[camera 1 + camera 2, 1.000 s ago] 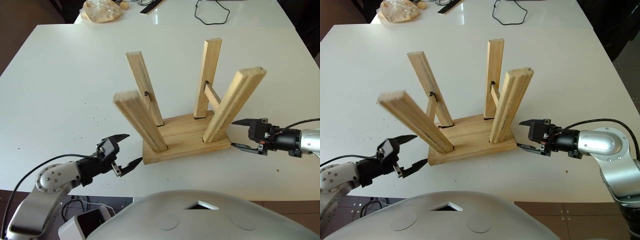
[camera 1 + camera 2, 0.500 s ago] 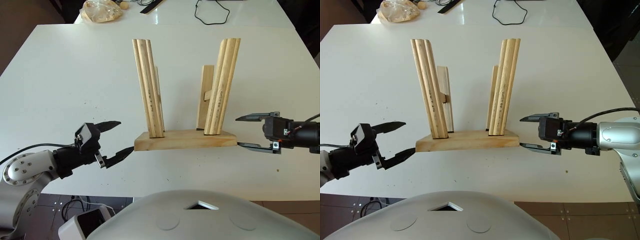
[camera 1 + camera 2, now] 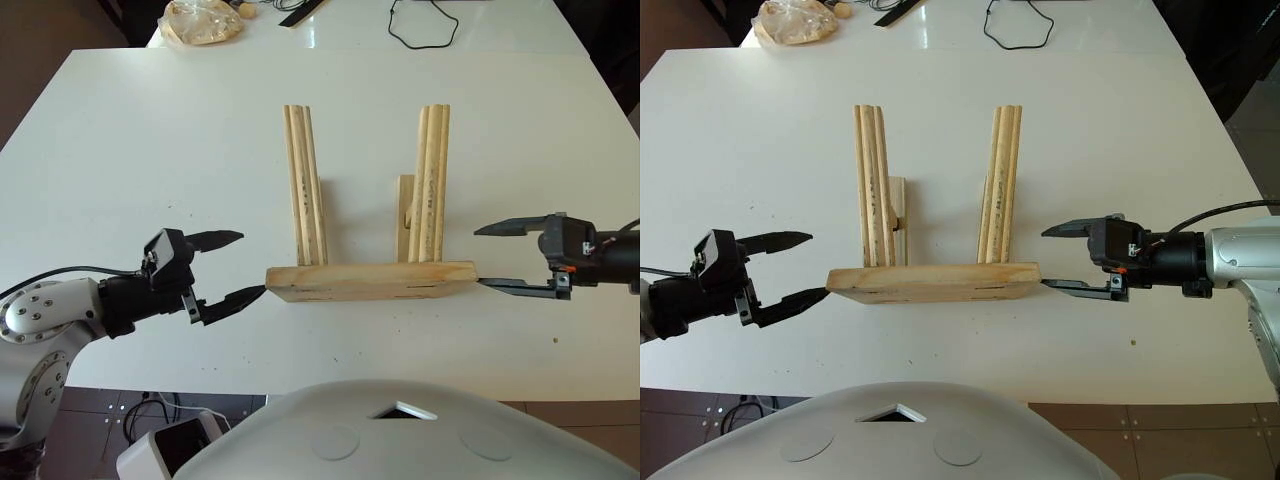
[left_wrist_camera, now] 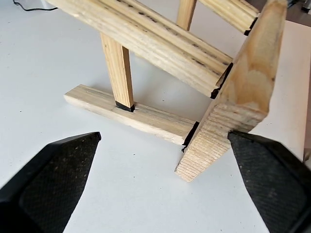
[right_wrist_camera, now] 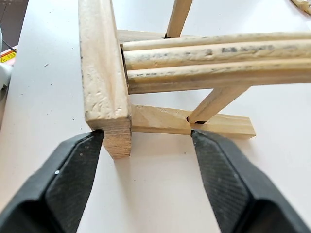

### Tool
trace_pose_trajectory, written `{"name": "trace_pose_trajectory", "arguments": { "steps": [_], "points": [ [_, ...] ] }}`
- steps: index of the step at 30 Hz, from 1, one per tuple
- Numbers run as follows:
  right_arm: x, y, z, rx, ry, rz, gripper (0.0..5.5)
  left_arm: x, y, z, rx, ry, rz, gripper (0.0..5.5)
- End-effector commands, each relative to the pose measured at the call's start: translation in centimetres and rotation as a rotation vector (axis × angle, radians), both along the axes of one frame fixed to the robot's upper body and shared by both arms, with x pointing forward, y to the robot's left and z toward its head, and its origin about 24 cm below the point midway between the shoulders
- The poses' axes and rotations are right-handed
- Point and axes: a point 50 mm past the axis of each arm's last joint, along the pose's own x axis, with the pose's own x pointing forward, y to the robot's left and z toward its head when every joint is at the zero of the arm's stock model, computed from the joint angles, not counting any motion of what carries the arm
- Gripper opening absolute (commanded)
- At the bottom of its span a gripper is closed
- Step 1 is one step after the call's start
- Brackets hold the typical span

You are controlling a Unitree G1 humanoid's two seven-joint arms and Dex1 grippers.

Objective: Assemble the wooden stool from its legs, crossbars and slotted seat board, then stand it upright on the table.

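Your stool (image 3: 432, 185) lies on its side mid-frame, seat board (image 3: 370, 281) on edge, legs (image 3: 304, 180) pointing up-frame, with left gripper (image 3: 250, 263) and right gripper (image 3: 479, 256) both spread wide at its ends, likely to tip it.

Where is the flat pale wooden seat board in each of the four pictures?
Left eye view: flat wooden seat board, low centre.
Right eye view: board, low centre.
Left wrist view: board end-on, right side.
Right wrist view: board end-on, upper left.
Shared landmark: grooved wooden legs slotted into it.
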Motion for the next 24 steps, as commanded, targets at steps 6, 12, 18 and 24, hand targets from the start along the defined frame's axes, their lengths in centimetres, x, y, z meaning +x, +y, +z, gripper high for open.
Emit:
{"name": "trace_pose_trajectory", "arguments": {
  "steps": [6,12,18,24],
  "points": [
    [0.9,-4.3,-3.2,-0.013,0.163,-0.143,3.36,0.6,2.8,-2.0,0.169,-0.012,0.033,4.91],
    [0.5,-3.3,-7.7,-0.063,0.232,-0.061,3.36,-0.3,1.4,-7.1,0.173,0.024,-0.004,4.91],
    [1.9,-1.1,-10.1,-0.043,0.201,-0.002,3.36,-0.2,-0.4,-9.3,0.146,-0.009,-0.107,4.91],
    [1.9,0.4,-10.7,0.007,0.243,0.064,3.36,-0.3,-2.0,-10.1,0.094,0.003,-0.164,4.91]
  ]
}}
